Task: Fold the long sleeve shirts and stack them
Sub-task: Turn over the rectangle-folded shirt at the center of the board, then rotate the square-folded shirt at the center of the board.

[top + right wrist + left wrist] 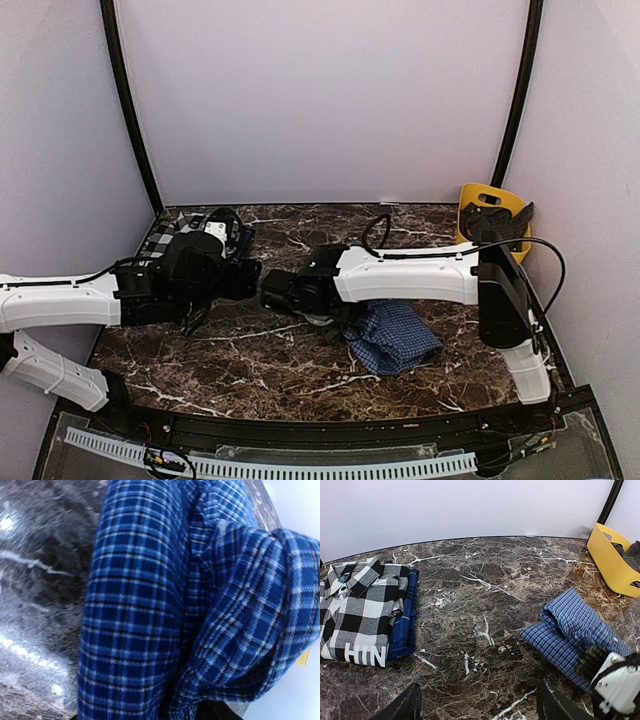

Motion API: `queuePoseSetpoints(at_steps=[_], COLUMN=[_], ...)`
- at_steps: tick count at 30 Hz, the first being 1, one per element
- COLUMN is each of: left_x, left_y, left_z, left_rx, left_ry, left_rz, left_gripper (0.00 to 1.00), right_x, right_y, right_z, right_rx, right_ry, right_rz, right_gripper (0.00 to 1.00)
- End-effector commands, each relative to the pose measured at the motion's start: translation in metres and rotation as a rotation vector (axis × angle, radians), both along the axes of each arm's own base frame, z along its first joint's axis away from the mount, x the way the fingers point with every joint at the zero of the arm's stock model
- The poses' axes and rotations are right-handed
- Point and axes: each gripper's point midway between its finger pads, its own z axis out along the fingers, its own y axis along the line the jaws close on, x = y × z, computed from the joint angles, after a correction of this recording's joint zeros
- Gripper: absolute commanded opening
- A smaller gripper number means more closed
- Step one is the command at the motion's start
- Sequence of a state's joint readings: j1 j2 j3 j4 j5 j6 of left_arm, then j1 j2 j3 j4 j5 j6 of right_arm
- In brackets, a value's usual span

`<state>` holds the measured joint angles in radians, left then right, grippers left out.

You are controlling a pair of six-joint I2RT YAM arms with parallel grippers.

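The blue checked shirt (392, 336) lies folded and bunched right of the table's centre; it also shows in the left wrist view (572, 625) and fills the right wrist view (165, 605). My right gripper (328, 318) is at the shirt's left edge, and a dark finger (590, 662) presses on the cloth. It is about half open and still opening, though the fabric hides its fingertips. The black-and-white plaid shirt (362, 612) lies folded at the back left, with white lettering and navy lining showing. My left gripper (479, 707) is open and empty over bare marble between the two shirts.
A yellow plastic bin (492, 212) with dark cloth in it stands at the back right corner; it also shows in the left wrist view (615, 560). In the top view my left arm (190, 270) hides most of the plaid shirt. White walls enclose the marble table (260, 360).
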<state>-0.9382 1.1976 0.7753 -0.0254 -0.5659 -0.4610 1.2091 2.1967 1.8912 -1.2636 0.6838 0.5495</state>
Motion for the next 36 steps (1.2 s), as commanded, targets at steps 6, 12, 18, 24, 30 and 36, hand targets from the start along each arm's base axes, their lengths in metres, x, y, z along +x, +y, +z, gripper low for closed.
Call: queuePoseSetpoints(at_steps=[6, 12, 18, 24, 30, 36], left_x=[0.003, 0.007, 0.002, -0.020, -0.031, -0.033], left_y=[0.033, 0.035, 0.009, -0.045, -0.080, -0.092], left_z=[0.014, 0.020, 0.000, -0.036, -0.063, -0.082], left_rx=[0.032, 0.027, -0.038, -0.234, -0.370, -0.398], left_ry=[-0.027, -0.035, 0.047, 0.219, 0.338, 0.395], left_rz=[0.085, 0.082, -0.015, -0.226, -0.333, -0.353], left_gripper=[0.78, 0.78, 0.79, 0.79, 0.78, 0.78], right_x=[-0.057, -0.097, -0.062, 0.010, 0.023, -0.007], right_y=[0.059, 0.084, 0.048, -0.024, -0.089, -0.106], right_z=[-0.001, 0.034, 0.068, 0.061, 0.017, -0.028], right_rx=[0.161, 0.451, 0.680, 0.795, 0.780, 0.834], right_ry=[0.076, 0.210, 0.227, 0.216, 0.281, 0.402], right_rz=[0.093, 0.254, 0.221, 0.064, -0.094, -0.151], right_gripper=[0.84, 0.90, 0.90, 0.90, 0.89, 0.87])
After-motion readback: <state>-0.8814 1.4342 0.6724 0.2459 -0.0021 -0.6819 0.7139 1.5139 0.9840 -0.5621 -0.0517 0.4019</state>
